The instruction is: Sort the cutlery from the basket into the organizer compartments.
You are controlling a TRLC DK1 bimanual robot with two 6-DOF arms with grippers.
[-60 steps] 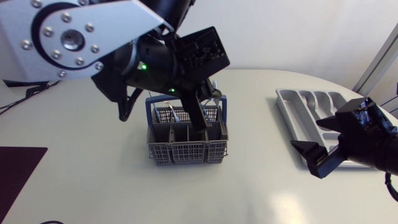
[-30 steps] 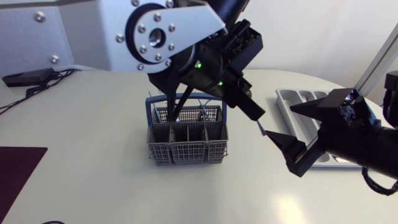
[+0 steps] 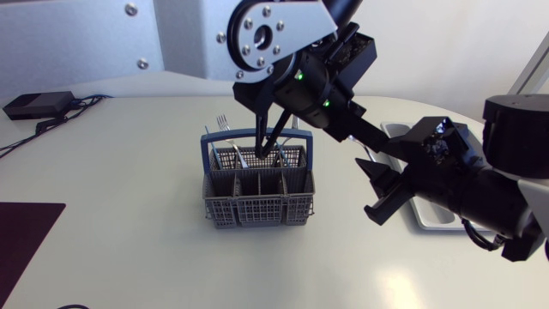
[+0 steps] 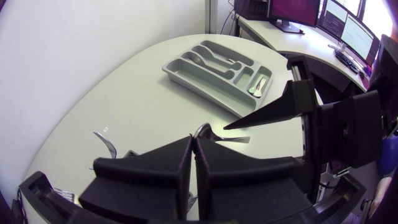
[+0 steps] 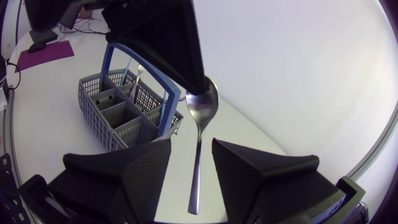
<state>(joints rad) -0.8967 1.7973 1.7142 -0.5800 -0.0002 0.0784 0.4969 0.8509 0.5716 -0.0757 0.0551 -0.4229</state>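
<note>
My left gripper (image 3: pixel 376 140) is shut on the bowl of a silver spoon (image 5: pixel 200 118), held in the air to the right of the basket (image 3: pixel 257 187). The spoon's handle hangs down between the fingers of my right gripper (image 5: pixel 194 171), which stand open on either side of it with a small gap each way. In the left wrist view the spoon (image 4: pixel 214 133) sticks out past the shut fingers toward the right gripper's pointed finger (image 4: pixel 283 109). The grey basket with its blue handle holds several forks (image 3: pixel 221 125). The grey organizer (image 4: pixel 214 67) lies behind my right arm.
A dark mat (image 3: pixel 24 236) lies at the table's front left. A small black box (image 3: pixel 36 104) with cables sits at the back left. One organizer compartment holds a small utensil (image 4: pixel 258 84). My left arm spans the space above the basket.
The left arm swung right from the basket, carrying the spoon. The right gripper came left to meet it, and its fingers narrowed around the handle.
</note>
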